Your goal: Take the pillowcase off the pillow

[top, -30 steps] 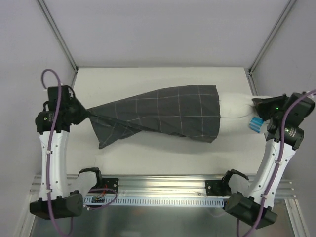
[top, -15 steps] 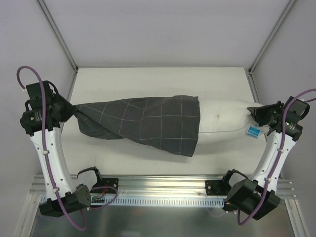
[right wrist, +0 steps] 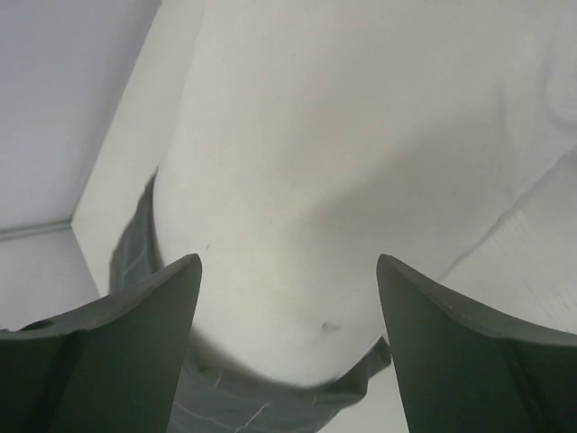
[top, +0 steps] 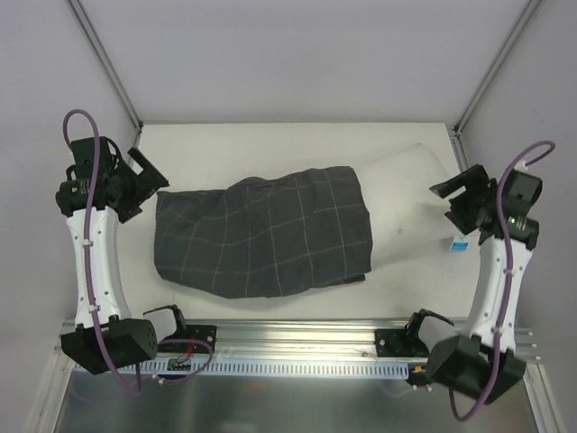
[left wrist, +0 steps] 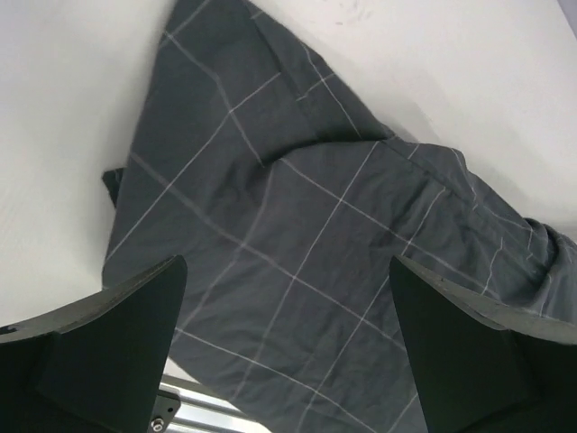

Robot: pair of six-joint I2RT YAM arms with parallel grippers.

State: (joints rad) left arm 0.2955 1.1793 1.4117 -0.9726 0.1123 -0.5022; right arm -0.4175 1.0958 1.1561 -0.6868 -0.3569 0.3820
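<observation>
View from above: a white table (top: pixel 270 144) with a robot arm at each side. A dark grey pillowcase (top: pixel 261 233) with a thin light grid pattern lies slack and rumpled in the middle of the table, slightly towards the left. A plain white pillow (top: pixel 407 209) sticks out of the pillowcase's right-hand opening and reaches towards the right arm. The pillow's left part is inside the cover and its right part is bare. It is hard to tell from the white table.

A small blue label (top: pixel 459 243) sits at the pillow's right end, just beside the right arm. Any writing on it is too small to read. No other brand or text shows.

The left end effector (top: pixel 144 177) hangs above the table just beside the pillowcase's left edge. Its fingers are spread wide and hold nothing. The left wrist camera looks between the two dark fingers straight down onto the gridded cloth, with no contact.

The right end effector (top: pixel 456 193) hangs over the bare end of the pillow, released and wide apart, gripping nothing. The right wrist camera shows the white pillow filling the frame between the fingers, with the grey hem of the cover around its far end.
</observation>
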